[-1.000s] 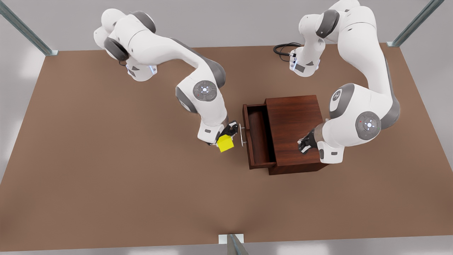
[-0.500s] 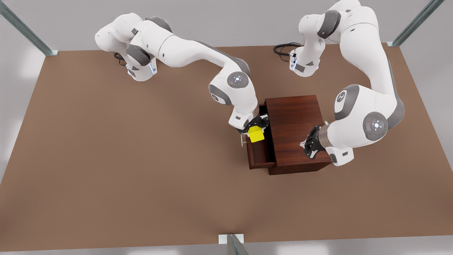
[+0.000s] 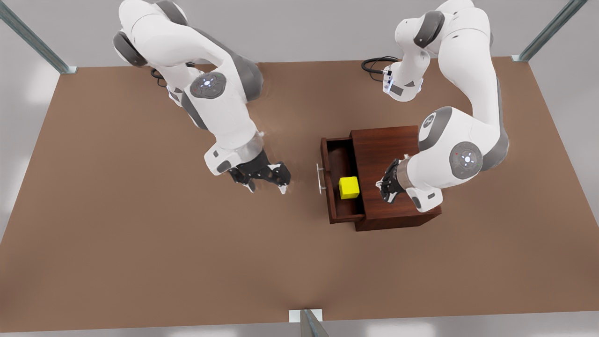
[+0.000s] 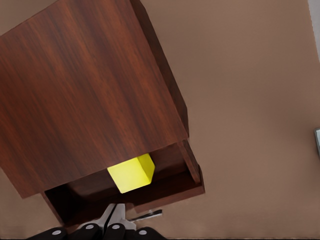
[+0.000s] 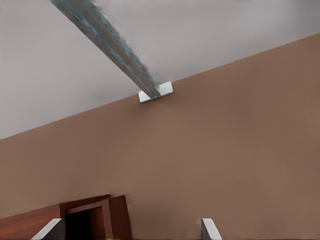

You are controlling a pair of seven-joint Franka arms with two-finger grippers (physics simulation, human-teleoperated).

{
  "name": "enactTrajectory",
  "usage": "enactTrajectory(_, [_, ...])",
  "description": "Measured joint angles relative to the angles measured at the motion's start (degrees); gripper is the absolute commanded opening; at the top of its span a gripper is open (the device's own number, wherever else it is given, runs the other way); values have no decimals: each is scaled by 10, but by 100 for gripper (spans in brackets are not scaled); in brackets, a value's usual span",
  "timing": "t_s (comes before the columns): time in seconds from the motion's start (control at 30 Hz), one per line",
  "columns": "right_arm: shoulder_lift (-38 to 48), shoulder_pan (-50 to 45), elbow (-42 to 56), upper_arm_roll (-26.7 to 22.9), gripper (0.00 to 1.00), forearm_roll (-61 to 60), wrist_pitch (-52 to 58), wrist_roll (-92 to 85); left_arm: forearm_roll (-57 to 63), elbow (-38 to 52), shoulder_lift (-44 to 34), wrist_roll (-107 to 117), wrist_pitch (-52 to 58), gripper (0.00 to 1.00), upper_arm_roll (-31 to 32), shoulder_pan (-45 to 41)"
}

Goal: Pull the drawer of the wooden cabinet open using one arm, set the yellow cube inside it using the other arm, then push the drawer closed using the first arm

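Two arms stand at the far edge of my brown table, with pale grey floor beyond it and metal posts at the corners. A black cable loops by one arm's base.

I see the cabinet on the front view's right half of the table, its drawer pulled out toward the front view's left, silver handle outermost. The cube sits inside the drawer, near the cabinet's face, touched by no gripper.

My left gripper hangs over the cabinet top, fingers pinched together on nothing. My right gripper hovers over bare table just beside the handle, fingers spread wide and empty.
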State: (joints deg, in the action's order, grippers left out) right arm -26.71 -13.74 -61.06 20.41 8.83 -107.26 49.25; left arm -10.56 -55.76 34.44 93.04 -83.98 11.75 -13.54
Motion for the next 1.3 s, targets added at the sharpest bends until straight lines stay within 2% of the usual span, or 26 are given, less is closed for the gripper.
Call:
enactTrajectory(0.03, [59, 40, -57, -38, 100, -17, 32, -20, -5, -1, 3, 12, -11, 21, 5, -23])
enactTrajectory(0.07, [110, 51, -123, -99, 100, -33, 53, -42, -8, -2, 9, 26, -25, 21, 8, -51])
enactTrajectory(0.1, [160, 61, -203, -138, 100, -44, 61, -64, -8, -7, 17, 42, -43, 21, 8, -84])
enactTrajectory(0.2, [182, 72, -270, -174, 100, -64, 77, -126, 16, -50, 32, 88, -111, 21, 8, -145])
enactTrajectory(0.37, [182, 47, -278, -177, 100, -77, 92, -207, 73, -174, 34, 151, -218, 21, 8, -167])
enactTrajectory(0.6, [181, 45, -271, -175, 100, -80, 100, -290, 123, -235, 34, 217, -299, 21, 7, -175])
enactTrajectory(0.97, [180, 43, -272, -174, 100, -80, 103, -368, 154, -278, 19, 240, -311, 21, 6, -153])
enactTrajectory(1.3, [180, 44, -271, -171, 100, -82, 104, -407, 155, -344, -28, 214, -299, 21, 7, -121])
